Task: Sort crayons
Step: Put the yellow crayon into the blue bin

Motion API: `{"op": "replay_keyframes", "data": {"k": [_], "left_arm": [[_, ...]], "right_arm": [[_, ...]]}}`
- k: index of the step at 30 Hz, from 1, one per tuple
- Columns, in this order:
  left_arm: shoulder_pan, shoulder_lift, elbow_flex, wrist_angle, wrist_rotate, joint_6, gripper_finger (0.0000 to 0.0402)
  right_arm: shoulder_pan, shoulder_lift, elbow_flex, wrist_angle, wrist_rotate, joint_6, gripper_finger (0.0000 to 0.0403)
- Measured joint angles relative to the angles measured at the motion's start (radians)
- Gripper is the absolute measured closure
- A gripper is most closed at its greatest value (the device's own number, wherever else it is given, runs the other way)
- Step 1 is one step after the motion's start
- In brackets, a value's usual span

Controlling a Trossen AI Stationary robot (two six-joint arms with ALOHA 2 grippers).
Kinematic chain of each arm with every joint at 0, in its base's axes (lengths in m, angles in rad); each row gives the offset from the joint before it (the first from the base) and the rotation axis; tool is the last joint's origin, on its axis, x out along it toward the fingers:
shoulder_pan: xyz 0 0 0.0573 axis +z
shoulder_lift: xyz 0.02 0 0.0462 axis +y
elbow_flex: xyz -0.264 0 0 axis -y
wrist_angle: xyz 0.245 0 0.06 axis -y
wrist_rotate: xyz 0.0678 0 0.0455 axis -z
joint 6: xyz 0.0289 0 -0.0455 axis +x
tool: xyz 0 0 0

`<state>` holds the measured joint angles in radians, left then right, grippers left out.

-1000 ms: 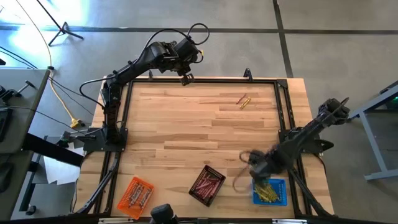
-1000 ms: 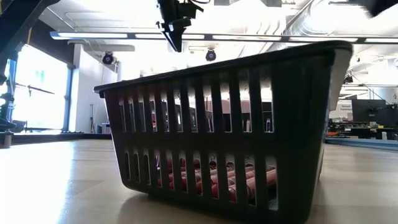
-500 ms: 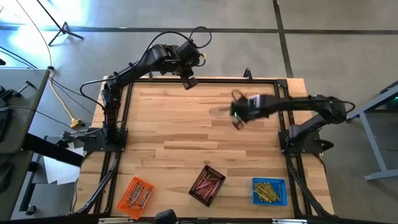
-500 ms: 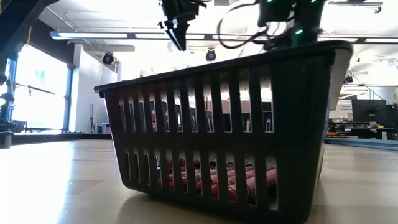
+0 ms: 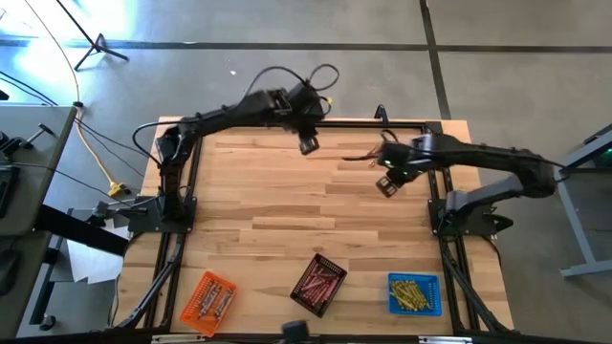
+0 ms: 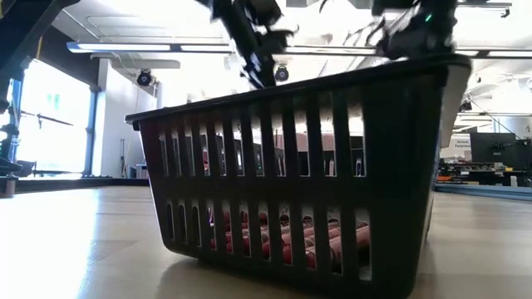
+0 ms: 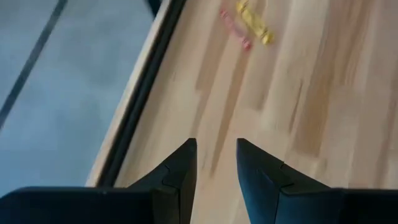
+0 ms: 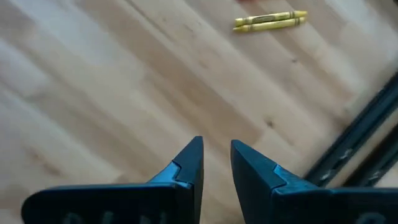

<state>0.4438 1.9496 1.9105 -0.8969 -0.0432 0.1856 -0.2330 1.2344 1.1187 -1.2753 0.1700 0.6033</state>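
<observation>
Loose crayons lie flat on the wooden table near its far right part. The left wrist view shows a yellow one (image 7: 254,22) and a red one (image 7: 234,27). The right wrist view shows two yellow ones side by side (image 8: 270,20). My left gripper (image 5: 308,145) hangs near the far edge, to the left of them, slightly open and empty (image 7: 215,160). My right gripper (image 5: 387,183) hangs just on their near side, slightly open and empty (image 8: 216,157).
Three trays stand along the near edge: an orange one (image 5: 194,291) at the left, a black one (image 5: 334,268) with red crayons in the middle, a blue one (image 5: 432,282) with yellow crayons at the right. The black tray (image 6: 399,166) fills the low view. A dark frame (image 5: 435,162) borders the table.
My right gripper has swung from above the blue tray at the near right up toward the far part of the table, and now hangs beside the loose crayons. My left gripper has gone along the far edge toward the table's right, closer to the same crayons.
</observation>
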Motion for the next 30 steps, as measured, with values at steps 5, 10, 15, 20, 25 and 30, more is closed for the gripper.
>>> {"op": "replay_keyframes", "data": {"k": [5,10,15,20,25,30], "left_arm": [[-0.027,0.002,-0.211,0.455,0.031,-0.001,0.03],[-0.064,0.076,-0.23,0.749,0.033,-0.034,0.03],[-0.072,0.229,-0.103,0.699,0.034,-0.054,0.03],[-0.077,0.408,0.086,0.601,0.04,-0.054,0.03],[-0.079,0.57,0.284,0.575,0.056,-0.1,0.03],[-0.079,0.669,0.406,0.581,0.104,-0.142,0.03]], "right_arm": [[0.127,-0.151,0.0,0.003,-0.024,0.215,0.0336],[0.233,-0.23,0.0,0.011,0.019,0.414,0.0336],[0.282,-0.239,-0.001,0.016,0.038,0.477,0.0336],[0.295,-0.228,-0.001,0.01,0.034,0.458,0.0336],[0.289,-0.228,-0.001,-0.032,0.032,0.407,0.0336],[0.283,-0.228,-0.001,-0.091,0.032,0.4,0.0336]]}}
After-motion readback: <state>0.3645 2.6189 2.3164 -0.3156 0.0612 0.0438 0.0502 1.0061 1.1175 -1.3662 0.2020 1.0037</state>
